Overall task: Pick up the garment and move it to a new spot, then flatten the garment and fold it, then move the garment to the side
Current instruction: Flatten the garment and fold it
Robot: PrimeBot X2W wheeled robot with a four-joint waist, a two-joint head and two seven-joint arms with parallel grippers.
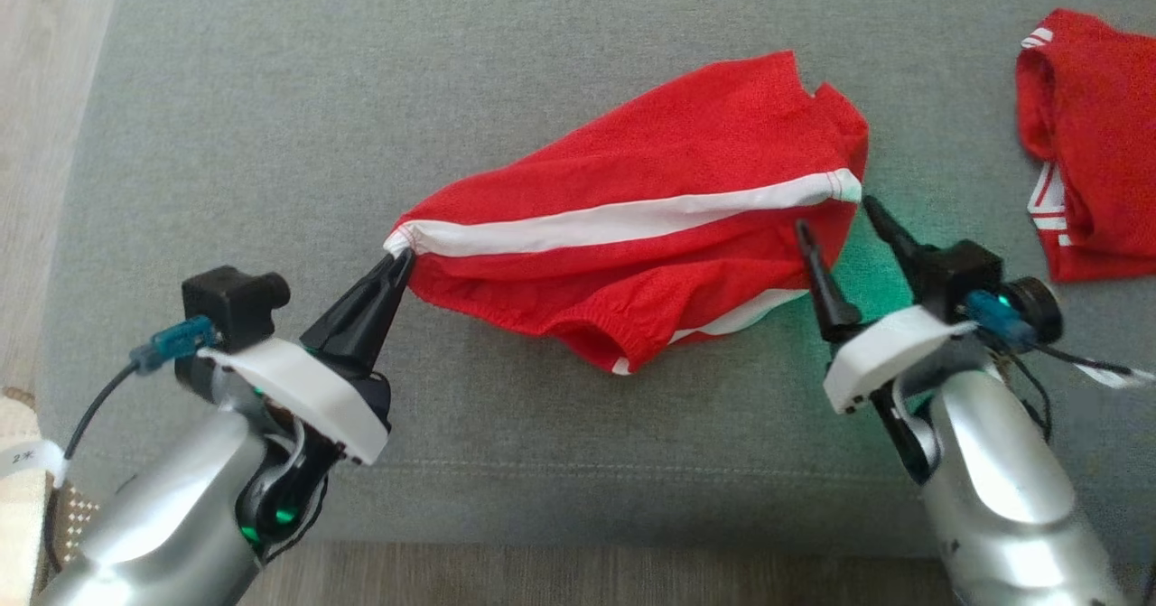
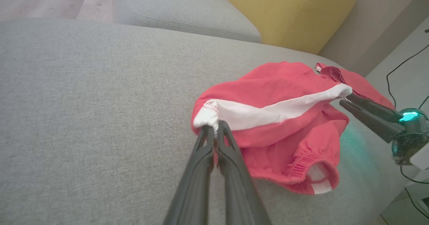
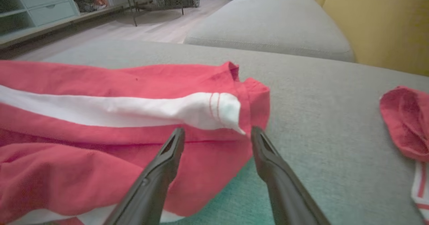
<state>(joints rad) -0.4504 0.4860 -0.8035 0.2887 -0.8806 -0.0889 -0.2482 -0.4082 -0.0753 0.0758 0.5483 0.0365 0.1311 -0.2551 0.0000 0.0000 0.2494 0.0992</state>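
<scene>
Left jaws clamped on red garment (image 1: 632, 163), right jaws spread

red garment (image 1: 650, 181) soft matt knit cloth, fine mesh texture, smoother white stripe, grey sofa (image 1: 361, 91) matt coarse woven fabric, left gripper (image 1: 399, 261) and right gripper (image 1: 835, 213) matt black plastic, forearm (image 1: 1011, 489) glossy silver shell, floor (image 1: 45, 91) pale wood

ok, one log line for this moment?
left gripper: shut on shorts corner | right gripper: open at opposite corner | shorts: lying on couch
</scene>
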